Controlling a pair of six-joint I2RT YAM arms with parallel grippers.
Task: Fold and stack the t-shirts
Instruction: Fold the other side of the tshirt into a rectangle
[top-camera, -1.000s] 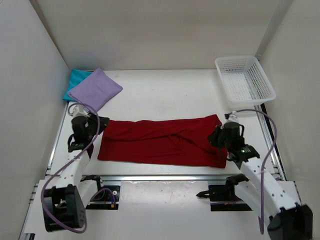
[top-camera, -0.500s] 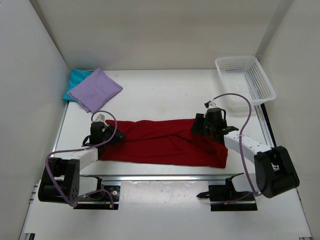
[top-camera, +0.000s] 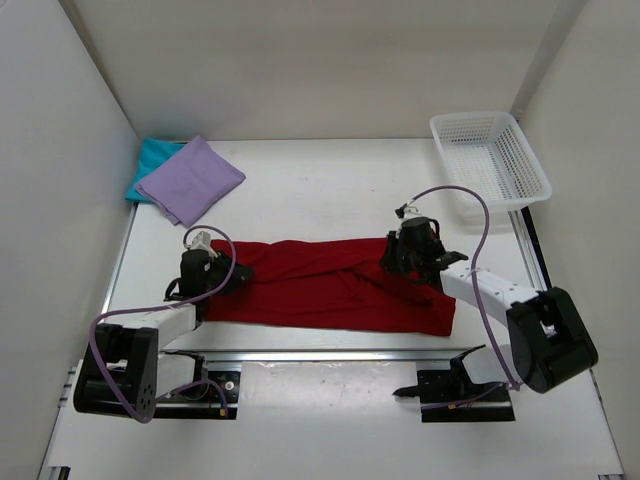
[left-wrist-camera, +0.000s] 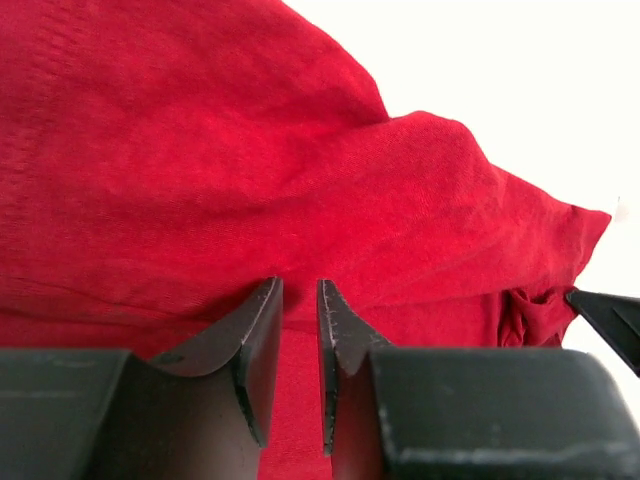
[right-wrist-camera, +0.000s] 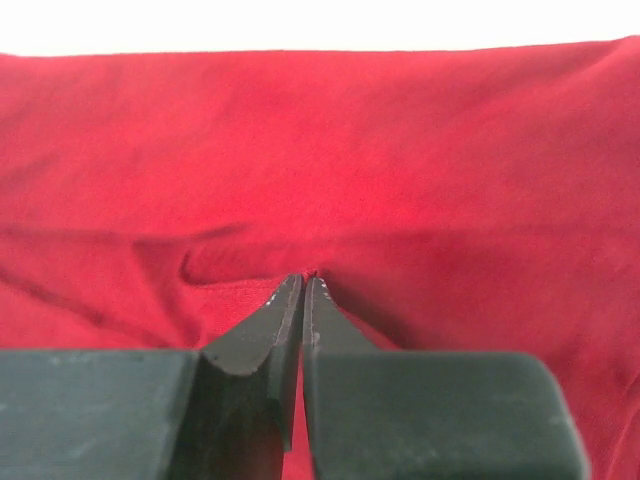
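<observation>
T-shirts number three on this desk (top-camera: 330, 195), and the dark red t-shirt (top-camera: 330, 285) is the one being worked. It lies drawn out into a long band across the near middle, running left to right between the two arms. The left tool (left-wrist-camera: 300, 290) sits low at the band's left end with its jaws narrow. Red cloth fills the slim gap and rises in a ridge away from the tips, but the jaws are still slightly apart and not pinching it. The right tool (right-wrist-camera: 303, 280) reaches in over the far edge near the right end. Its jaws are pressed together, with a small pucker of cloth drawn in at the tips, so it seems to have nipped a thin layer. Holding the band near both ends would probably let the arms keep it taut and carry one end over the other without the soft cloth sagging in the middle. The shirt is matte and limp, already doubled lengthwise by the look of it. Slanting creases cross its centre, a stitched seam shows by the left tool, and its near right corner hangs out of line. The lavender t-shirt (top-camera: 190, 180) lies folded into a neat square at the far left corner, on top of the teal t-shirt (top-camera: 150, 160). That is probably the stack the red one will join. A white basket (top-camera: 528, 160) stands at the far right corner, well apart from everything.
</observation>
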